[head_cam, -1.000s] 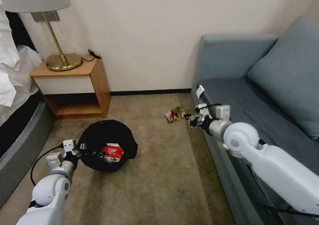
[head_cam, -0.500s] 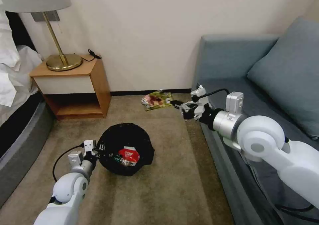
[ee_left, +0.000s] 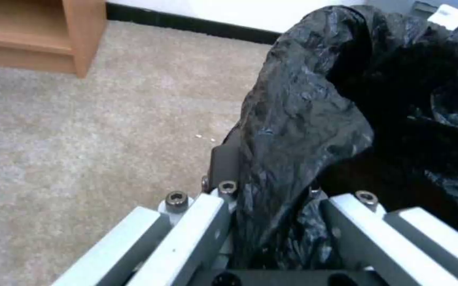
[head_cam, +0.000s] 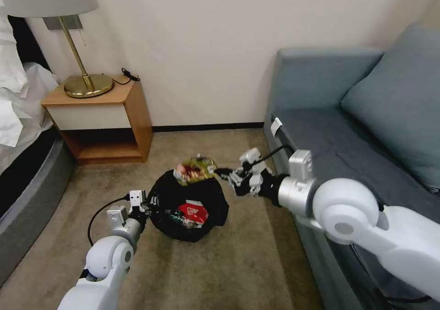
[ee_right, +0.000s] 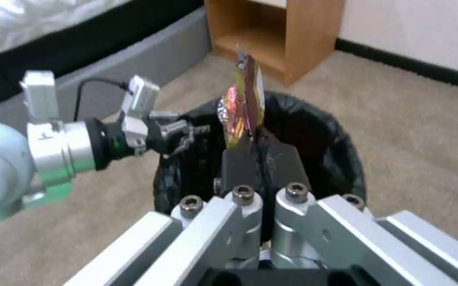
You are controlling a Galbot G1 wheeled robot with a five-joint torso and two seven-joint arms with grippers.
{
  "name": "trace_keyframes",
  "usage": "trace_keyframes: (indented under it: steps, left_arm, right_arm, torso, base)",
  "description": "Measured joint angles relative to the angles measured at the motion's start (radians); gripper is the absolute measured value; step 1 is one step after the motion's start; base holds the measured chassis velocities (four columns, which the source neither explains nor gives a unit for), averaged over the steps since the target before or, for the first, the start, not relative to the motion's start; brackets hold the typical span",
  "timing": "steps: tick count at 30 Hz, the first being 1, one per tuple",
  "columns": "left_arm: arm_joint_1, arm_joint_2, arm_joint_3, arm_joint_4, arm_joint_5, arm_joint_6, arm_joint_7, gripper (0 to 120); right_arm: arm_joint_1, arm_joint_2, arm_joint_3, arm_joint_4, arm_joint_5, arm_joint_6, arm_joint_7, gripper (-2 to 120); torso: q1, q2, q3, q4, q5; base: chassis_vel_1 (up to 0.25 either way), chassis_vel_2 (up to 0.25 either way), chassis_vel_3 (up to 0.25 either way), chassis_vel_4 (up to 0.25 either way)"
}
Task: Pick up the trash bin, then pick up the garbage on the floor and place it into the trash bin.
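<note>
The trash bin (head_cam: 207,202), lined with a glossy black bag, hangs tilted over the carpet, its mouth facing me. My left gripper (head_cam: 149,203) is shut on the bin's near-left rim; the left wrist view shows the bag (ee_left: 314,99) pinched between the jaws of the left gripper (ee_left: 271,178). My right gripper (head_cam: 225,173) is shut on the gold-brown snack wrapper (head_cam: 195,169), holding it just above the bin's far rim. In the right wrist view the wrapper (ee_right: 245,93) stands upright from the right gripper (ee_right: 259,145) over the bin (ee_right: 319,135). A red-and-white packet (head_cam: 193,211) lies inside.
A wooden nightstand (head_cam: 120,117) with a brass lamp (head_cam: 87,84) stands at the back left, beside the bed (head_cam: 23,163). A blue-grey sofa (head_cam: 339,131) runs along the right. Bare carpet (head_cam: 229,264) stretches toward me.
The right gripper swung the wrapper from beside the sofa up and left, then down over the bin. The left arm carried the bin rightward toward the middle of the carpet.
</note>
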Motion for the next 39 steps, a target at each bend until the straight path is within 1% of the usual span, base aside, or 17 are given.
trace_keyframes:
  steps: [10,14,16,18,23,26,27,29,31,33,34,35,36,38,39]
  left_arm:
    - [0.007,-0.009,0.003,-0.023,-0.004,0.007,-0.004,4]
    - [0.014,-0.017,0.004,-0.029,-0.011,0.009,-0.005,4]
    - [0.015,-0.017,0.005,-0.03,-0.012,0.009,-0.005,4]
    - [0.017,-0.018,0.005,-0.031,-0.016,0.011,-0.006,4]
    - [0.017,-0.018,0.002,-0.031,-0.02,0.012,-0.007,4]
    - [0.016,-0.016,-0.004,-0.029,-0.025,0.012,-0.007,4]
    - [0.016,-0.016,-0.004,-0.029,-0.025,0.012,-0.007,4]
    - [0.016,-0.012,-0.008,-0.026,-0.028,0.012,-0.007,4]
    - [0.015,-0.009,-0.01,-0.022,-0.03,0.012,-0.007,4]
    - [0.015,-0.008,-0.01,-0.021,-0.031,0.012,-0.007,4]
    - [0.012,-0.008,-0.011,-0.018,-0.034,0.012,-0.007,4]
    - [0.011,-0.008,-0.011,-0.018,-0.035,0.012,-0.007,4]
    - [0.008,-0.008,-0.014,-0.015,-0.038,0.012,-0.008,4]
    - [0.007,-0.008,-0.015,-0.014,-0.039,0.012,-0.008,4]
    - [0.006,-0.008,-0.019,-0.01,-0.042,0.012,-0.011,4]
  right_arm:
    - [-0.018,0.037,-0.053,-0.07,-0.084,-0.021,-0.005,0]
    - [-0.012,0.071,-0.087,-0.106,-0.115,-0.031,-0.006,0]
    - [-0.011,0.076,-0.091,-0.111,-0.119,-0.031,-0.006,0]
    - [0.002,0.102,-0.116,-0.131,-0.126,-0.037,-0.003,0]
    - [0.019,0.123,-0.142,-0.146,-0.126,-0.041,0.006,0]
    - [0.034,0.14,-0.162,-0.157,-0.123,-0.045,0.01,10]
    - [0.034,0.14,-0.162,-0.157,-0.123,-0.045,0.01,10]
    - [0.043,0.148,-0.172,-0.164,-0.121,-0.046,0.01,22]
    - [0.05,0.153,-0.178,-0.168,-0.12,-0.046,0.01,30]
    - [0.052,0.154,-0.18,-0.169,-0.12,-0.046,0.01,31]
    - [0.054,0.157,-0.181,-0.172,-0.12,-0.046,0.011,39]
    - [0.054,0.158,-0.179,-0.173,-0.121,-0.046,0.012,42]
    - [0.048,0.16,-0.159,-0.174,-0.121,-0.046,0.015,48]
    - [0.046,0.16,-0.152,-0.174,-0.122,-0.046,0.016,50]
    - [0.035,0.157,-0.127,-0.174,-0.126,-0.046,0.017,57]
  torso:
    - [0.0,0.0,0.0,0.0,0.0001]
    - [0.0,0.0,0.0,0.0,0.0]
    - [0.0,0.0,0.0,0.0,0.0]
    - [0.0,0.0,0.0,0.0,0.0]
    - [0.0,0.0,0.0,0.0001,0.0]
    - [0.0,0.0,0.0,0.0,-0.0001]
    - [0.0,0.0,0.0,0.0,-0.0001]
    - [0.0,0.0,0.0,0.0001,-0.0001]
    - [0.0,0.0,0.0,0.0001,-0.0001]
    - [0.0,0.0,0.0,0.0001,-0.0001]
    - [0.0,0.0,0.0,0.0,-0.0001]
    - [0.0,0.0,0.0,0.0001,-0.0001]
    - [0.0,0.0,0.0,0.0001,-0.0001]
    - [0.0,0.0,0.0,0.0001,-0.0001]
    - [0.0,0.0,0.0,0.0001,0.0]
  base:
    - [0.0,0.0,0.0,0.0]
    - [0.0,0.0,0.0,0.0]
    - [0.0,0.0,0.0,0.0]
    - [0.0,0.0,0.0,0.0]
    - [0.0,0.0,0.0,0.0]
    - [0.0,0.0,0.0,0.0]
    - [0.0,0.0,0.0,0.0]
    - [0.0,0.0,0.0,0.0]
    - [0.0,0.0,0.0,0.0]
    - [0.0,0.0,0.0,0.0]
    - [0.0,0.0,0.0,0.0]
    - [0.0,0.0,0.0,0.0]
    - [0.0,0.0,0.0,0.0]
    - [0.0,0.0,0.0,0.0]
    - [0.0,0.0,0.0,0.0]
